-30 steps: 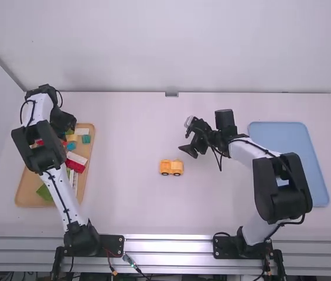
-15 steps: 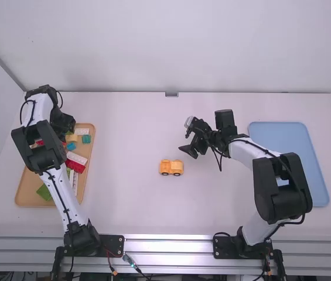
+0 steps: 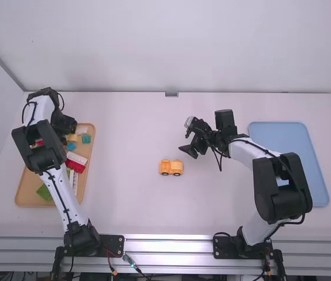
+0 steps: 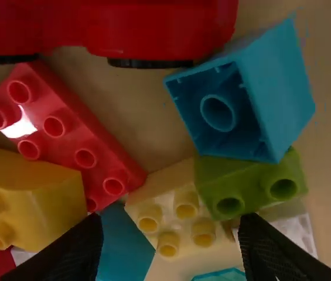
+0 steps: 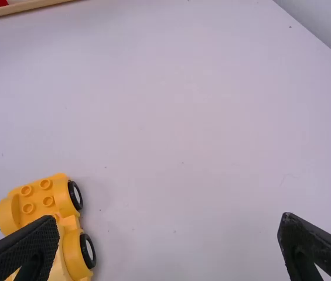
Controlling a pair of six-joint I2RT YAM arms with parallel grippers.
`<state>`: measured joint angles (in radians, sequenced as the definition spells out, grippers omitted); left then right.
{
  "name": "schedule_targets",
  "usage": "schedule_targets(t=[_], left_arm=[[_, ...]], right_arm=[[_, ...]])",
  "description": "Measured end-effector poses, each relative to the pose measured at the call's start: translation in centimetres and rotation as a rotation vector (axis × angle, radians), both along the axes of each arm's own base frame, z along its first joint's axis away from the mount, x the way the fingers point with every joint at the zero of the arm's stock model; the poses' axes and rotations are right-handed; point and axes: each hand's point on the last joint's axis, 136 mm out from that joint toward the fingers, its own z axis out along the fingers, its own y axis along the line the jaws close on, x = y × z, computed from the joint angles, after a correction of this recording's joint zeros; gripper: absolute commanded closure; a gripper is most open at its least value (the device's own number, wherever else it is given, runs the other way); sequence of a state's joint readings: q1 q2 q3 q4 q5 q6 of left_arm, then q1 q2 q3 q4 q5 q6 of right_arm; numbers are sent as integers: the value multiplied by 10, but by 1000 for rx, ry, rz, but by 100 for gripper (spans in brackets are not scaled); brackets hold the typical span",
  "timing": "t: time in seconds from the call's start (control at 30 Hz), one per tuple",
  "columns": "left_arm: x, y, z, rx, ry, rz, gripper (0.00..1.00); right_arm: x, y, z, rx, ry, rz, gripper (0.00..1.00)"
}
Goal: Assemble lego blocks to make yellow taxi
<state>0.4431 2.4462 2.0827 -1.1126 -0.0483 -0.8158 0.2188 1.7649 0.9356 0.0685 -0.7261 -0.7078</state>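
My left gripper (image 3: 67, 131) is over the back of the wooden tray (image 3: 27, 199). In the left wrist view the left gripper (image 4: 170, 246) stands open above a pale yellow studded block (image 4: 174, 211), with a yellow curved block (image 4: 33, 199) beyond one finger. A green block (image 4: 250, 184) touches the pale one. The yellow wheeled base (image 3: 171, 167) is upright on the table's middle. My right gripper (image 3: 184, 137) is beyond it and to its right, above the table. In the right wrist view the right gripper (image 5: 168, 234) is open and empty; the yellow base (image 5: 36, 202) lies near one finger.
Around the pale block lie a red studded block (image 4: 65, 132), a blue block (image 4: 270, 88) and a red wheeled base (image 4: 153, 29). A red block (image 3: 75, 165) and a green block (image 3: 45, 192) lie farther forward in the tray. A blue tray (image 3: 288, 140) sits at the right.
The left gripper has shifted slightly to the right and toward the camera over the tray. The right arm and the yellow wheeled base have kept still.
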Motion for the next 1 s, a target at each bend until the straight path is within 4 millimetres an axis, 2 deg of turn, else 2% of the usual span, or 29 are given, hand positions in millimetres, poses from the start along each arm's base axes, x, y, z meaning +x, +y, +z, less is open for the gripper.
schedule_targets(t=[0.07, 0.17, 0.27, 0.3, 0.37, 0.5, 0.7, 0.83, 0.93, 0.97, 1.0], left_arm=[[-1, -1, -2, -6, 5, 1, 44], [0, 0, -2, -2, -3, 0, 44], [0, 0, -2, -2, -3, 0, 21], [1, 0, -2, -2, -4, 3, 19], [0, -2, -2, -8, -4, 6, 5], [0, -2, -2, -11, -3, 4, 0], [-2, -9, -7, -45, -2, 4, 2], [4, -12, -13, -64, -30, 2, 25], [6, -13, -13, -71, -43, 0, 30], [6, -13, -13, -72, -45, 1, 37], [7, -13, -13, -73, -46, 1, 40]], right_arm=[[0, 0, 0, 1, 1, -2, 1], [0, 0, 0, 1, 1, -2, 1], [0, 0, 0, 0, 1, -1, 1], [0, 0, 0, -1, 0, 0, 1], [0, 0, 0, 1, 1, -1, 1], [0, 0, 0, 0, 0, 0, 1], [0, 0, 0, 0, 0, 0, 1], [0, 0, 0, -1, -2, 1, 1], [0, 0, 0, 0, 0, 0, 1], [0, 0, 0, 1, 2, -2, 1], [0, 0, 0, 1, 2, -2, 1]])
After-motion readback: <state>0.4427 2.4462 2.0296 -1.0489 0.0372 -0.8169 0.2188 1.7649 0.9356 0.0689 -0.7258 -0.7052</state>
